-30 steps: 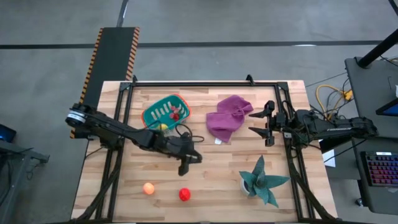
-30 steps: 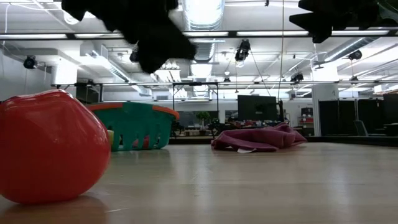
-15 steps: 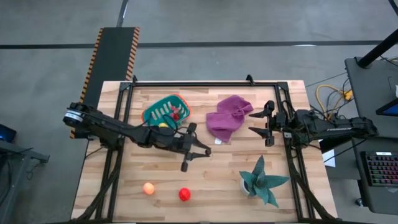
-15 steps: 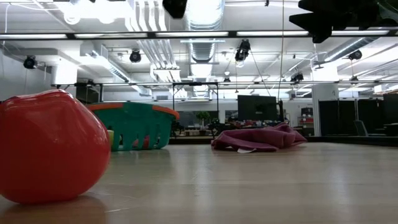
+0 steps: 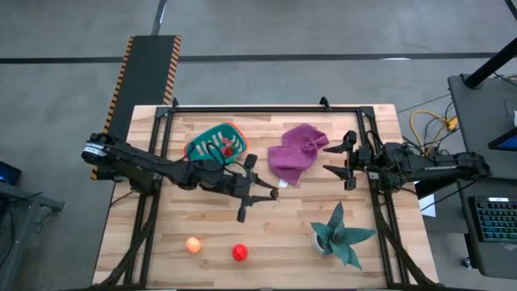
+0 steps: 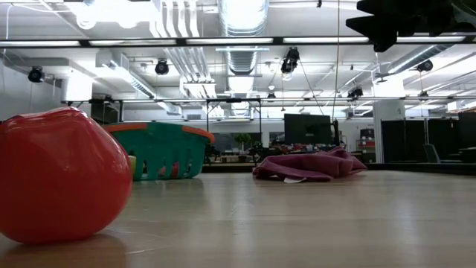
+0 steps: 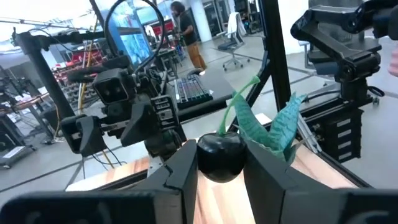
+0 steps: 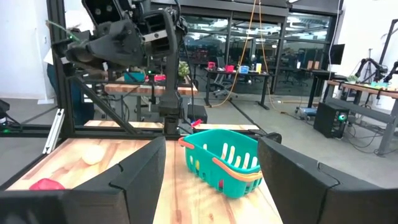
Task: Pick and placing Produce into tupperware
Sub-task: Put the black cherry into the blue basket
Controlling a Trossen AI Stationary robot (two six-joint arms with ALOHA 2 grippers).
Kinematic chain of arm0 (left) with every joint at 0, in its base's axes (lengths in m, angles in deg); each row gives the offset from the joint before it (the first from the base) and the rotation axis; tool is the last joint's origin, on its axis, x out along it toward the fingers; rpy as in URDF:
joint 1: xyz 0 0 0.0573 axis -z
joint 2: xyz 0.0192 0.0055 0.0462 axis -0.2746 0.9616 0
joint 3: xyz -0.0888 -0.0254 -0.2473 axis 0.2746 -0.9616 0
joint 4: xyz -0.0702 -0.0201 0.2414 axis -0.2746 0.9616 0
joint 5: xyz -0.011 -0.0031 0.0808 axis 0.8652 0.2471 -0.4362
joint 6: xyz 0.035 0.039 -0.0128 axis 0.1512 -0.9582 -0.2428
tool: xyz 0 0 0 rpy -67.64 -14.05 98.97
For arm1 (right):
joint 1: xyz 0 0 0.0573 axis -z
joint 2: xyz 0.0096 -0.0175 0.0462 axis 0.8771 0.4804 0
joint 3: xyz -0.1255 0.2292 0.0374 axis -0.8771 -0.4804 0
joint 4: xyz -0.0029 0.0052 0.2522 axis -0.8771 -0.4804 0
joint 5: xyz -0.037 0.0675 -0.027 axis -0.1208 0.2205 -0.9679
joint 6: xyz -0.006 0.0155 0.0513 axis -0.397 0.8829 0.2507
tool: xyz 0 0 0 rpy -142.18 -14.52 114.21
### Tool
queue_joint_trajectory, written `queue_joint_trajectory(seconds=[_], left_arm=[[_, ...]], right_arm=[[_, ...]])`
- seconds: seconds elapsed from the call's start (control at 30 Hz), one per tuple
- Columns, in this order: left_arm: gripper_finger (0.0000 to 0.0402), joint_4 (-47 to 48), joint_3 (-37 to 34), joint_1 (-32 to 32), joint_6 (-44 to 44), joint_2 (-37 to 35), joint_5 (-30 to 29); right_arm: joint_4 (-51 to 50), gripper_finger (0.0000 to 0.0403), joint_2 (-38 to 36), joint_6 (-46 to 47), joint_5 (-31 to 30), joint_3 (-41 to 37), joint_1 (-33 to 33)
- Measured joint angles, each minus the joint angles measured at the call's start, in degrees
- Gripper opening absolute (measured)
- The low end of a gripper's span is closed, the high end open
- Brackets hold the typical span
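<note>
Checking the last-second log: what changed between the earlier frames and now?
The left gripper rose out of the low view and swung from pointing down near the table's front to pointing toward the purple cloth; its fingers are shut on a dark cherry. The right gripper, red ball, orange ball, basket and green plant stayed put.
</note>
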Motion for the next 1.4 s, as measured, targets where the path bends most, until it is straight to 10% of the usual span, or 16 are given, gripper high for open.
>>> queue_joint_trajectory(seconds=[0.43, 0.83, 1.4], left_arm=[[0.0084, 1.54, -0.13, -0.15, -0.05, -1.27, -19.03], [0.0084, 2.98, -0.37, -0.15, -4.46, -1.33, -57.29], [0.0084, 2.99, -2.12, -0.18, -23.77, -1.21, -74.16]], right_arm=[[-0.11, 0.0247, 0.02, 0.00, 0.01, -0.16, 0.02], [-0.09, 0.0247, 0.01, 0.01, 0.02, -0.21, 0.01], [-0.09, 0.0247, 0.02, 0.06, 0.02, -0.26, 0.01]])
